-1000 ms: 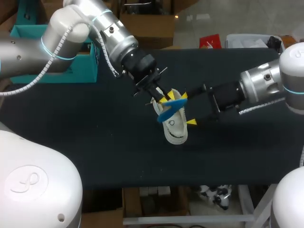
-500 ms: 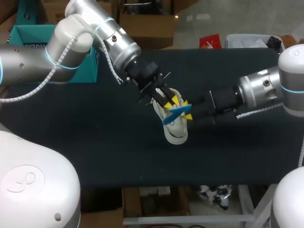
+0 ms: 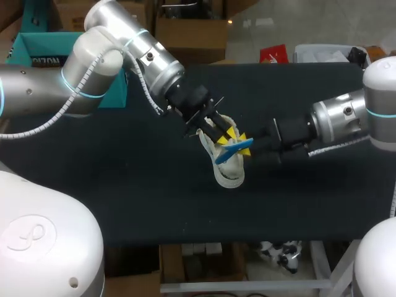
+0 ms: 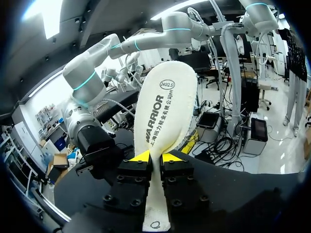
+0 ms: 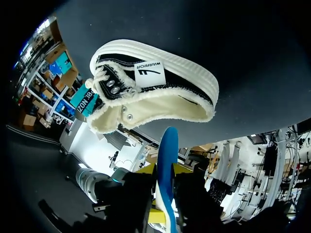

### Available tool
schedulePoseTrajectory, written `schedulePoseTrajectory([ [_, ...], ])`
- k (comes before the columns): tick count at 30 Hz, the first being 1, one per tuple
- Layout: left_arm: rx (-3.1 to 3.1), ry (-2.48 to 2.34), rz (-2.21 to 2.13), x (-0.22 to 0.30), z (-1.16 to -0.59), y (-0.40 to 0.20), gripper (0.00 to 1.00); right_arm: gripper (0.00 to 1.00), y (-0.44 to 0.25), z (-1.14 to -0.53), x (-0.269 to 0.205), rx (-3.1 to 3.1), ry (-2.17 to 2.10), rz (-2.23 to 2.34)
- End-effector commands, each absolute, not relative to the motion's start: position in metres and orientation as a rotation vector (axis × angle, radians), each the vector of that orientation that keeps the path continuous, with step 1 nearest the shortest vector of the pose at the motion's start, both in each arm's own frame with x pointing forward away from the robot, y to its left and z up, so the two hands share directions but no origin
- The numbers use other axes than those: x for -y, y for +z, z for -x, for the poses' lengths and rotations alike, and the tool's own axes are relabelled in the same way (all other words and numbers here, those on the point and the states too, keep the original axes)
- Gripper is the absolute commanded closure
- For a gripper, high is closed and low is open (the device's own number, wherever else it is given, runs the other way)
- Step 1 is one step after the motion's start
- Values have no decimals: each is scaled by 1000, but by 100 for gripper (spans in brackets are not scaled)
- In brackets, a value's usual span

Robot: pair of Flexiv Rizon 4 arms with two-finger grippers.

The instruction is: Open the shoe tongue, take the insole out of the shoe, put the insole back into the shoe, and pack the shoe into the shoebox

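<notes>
A cream and black canvas shoe with a white sole stands upright on the dark table, its opening showing in the right wrist view. Just above it hangs the insole, blue on one face and white with print on the other. My left gripper is shut on one end of it. My right gripper is closing on the insole's other part, whose blue edge runs between its fingers. The teal shoebox stands at the back left, partly behind my left arm.
Bare dark tabletop stretches in front of the shoe and to its left. A red item and a clear bin sit at the table's far edge on the right.
My right gripper has started closing on the insole. The left gripper, still pinching the insole, has shifted slightly right; the insole now hangs between both.
</notes>
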State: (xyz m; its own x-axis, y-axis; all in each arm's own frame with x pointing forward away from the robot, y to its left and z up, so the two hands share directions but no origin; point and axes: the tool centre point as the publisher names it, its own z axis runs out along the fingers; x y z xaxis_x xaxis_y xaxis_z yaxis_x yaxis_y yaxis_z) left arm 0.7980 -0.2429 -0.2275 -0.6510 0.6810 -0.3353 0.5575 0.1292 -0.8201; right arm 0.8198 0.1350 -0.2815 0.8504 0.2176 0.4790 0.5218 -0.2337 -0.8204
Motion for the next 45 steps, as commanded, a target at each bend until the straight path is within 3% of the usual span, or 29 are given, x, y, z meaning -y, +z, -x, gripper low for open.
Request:
schedulePoseTrajectory([
  [1, 2256, 1575, 1244, 244, -800, -232, 100, 100, -281, -821, -134, 566, -318, 1807],
  [9, 2224, 1553, 1174, 242, -807, -235, 100, 100, -281, -822, -133, 582, -336, 1803],
  [11, 2195, 1543, 1144, 239, -810, -234, 23, 100, -281, -821, -131, 586, -347, 1801],
  [12, 2187, 1531, 1129, 238, -812, -233, 1, 100, -281, -821, -130, 587, -350, 1800],
  [45, 2003, 1117, 996, 162, -894, -223, 0, 100, -297, -814, -116, 690, -308, 1770],
])
